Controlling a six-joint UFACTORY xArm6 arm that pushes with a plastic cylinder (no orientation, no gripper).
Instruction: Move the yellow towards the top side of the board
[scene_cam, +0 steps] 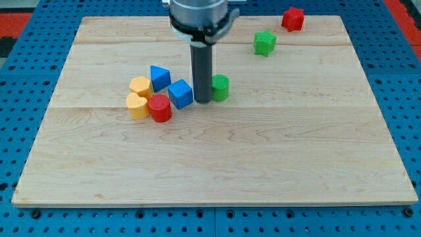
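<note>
Two yellow blocks (139, 96) are sitting to the view's left of my tip (202, 101), beyond the blue cube (180, 93) and red cylinder (159, 108). You're holding nothing, just a bare rod beside the green cylinder (220, 87); pushing left probably ends up dragging those neighbours along.

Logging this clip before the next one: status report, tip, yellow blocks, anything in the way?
My tip down between blue cube and green cylinder. Two yellow blocks at cluster's left, untouched. Blue triangular block beside them, toward the top.
</note>
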